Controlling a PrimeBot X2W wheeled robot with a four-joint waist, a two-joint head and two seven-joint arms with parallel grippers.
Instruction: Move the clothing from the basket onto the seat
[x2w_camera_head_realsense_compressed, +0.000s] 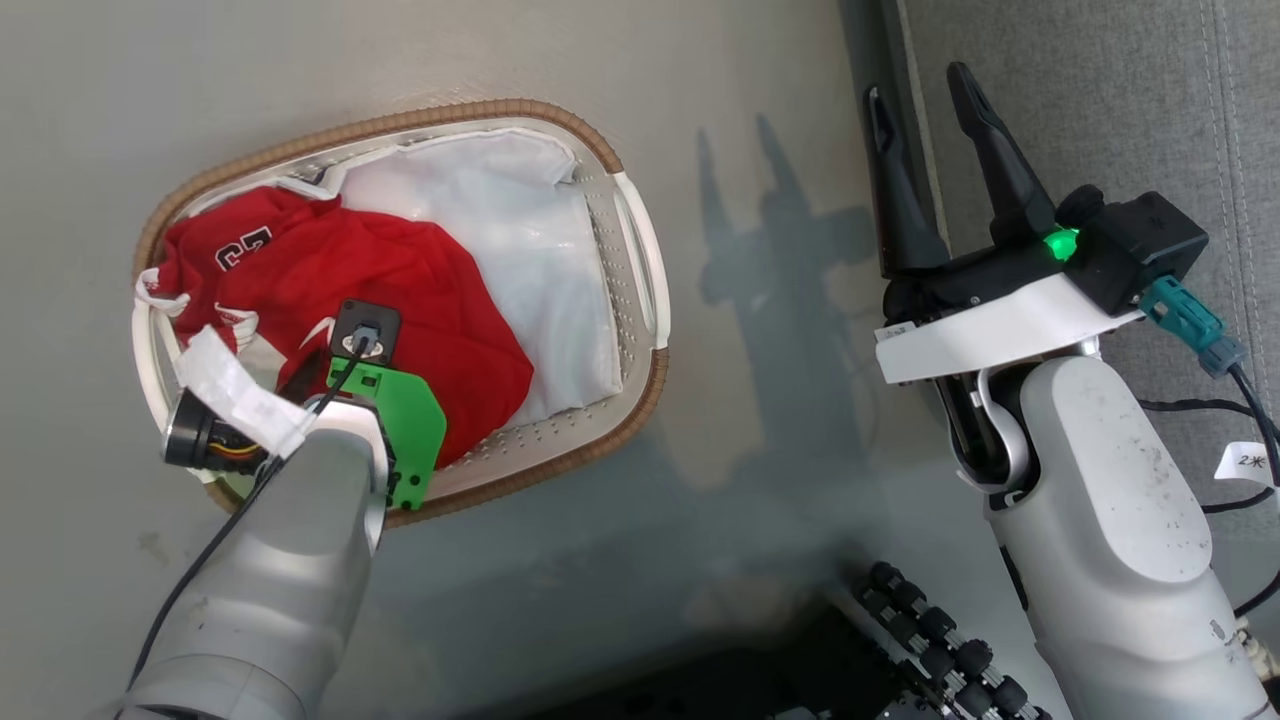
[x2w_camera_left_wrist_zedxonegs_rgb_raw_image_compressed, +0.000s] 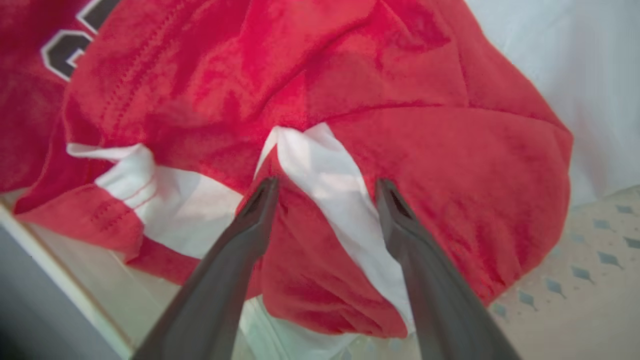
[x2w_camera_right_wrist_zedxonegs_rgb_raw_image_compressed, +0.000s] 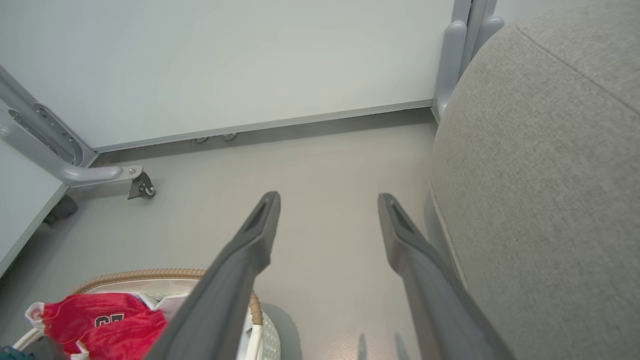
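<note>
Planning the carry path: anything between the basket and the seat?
Just bare floor between basket and seat, with a shadow across it, seen in the head view.

Lighting the floor (x2w_camera_head_realsense_compressed: 400, 60) unevenly and at an angle. Throwing a soft two-pronged shadow of the right gripper (x2w_camera_head_realsense_compressed: 915, 85) leftward, and a wider dim patch beside the basket (x2w_camera_head_realsense_compressed: 640, 250). Blurring the red clothing (x2w_camera_left_wrist_zedxonegs_rgb_raw_image_compressed: 425, 150) slightly in the left wrist view. Softening the fingers (x2w_camera_right_wrist_zedxonegs_rgb_raw_image_compressed: 210, 310) toward both wrist views' bottom edges.
</note>
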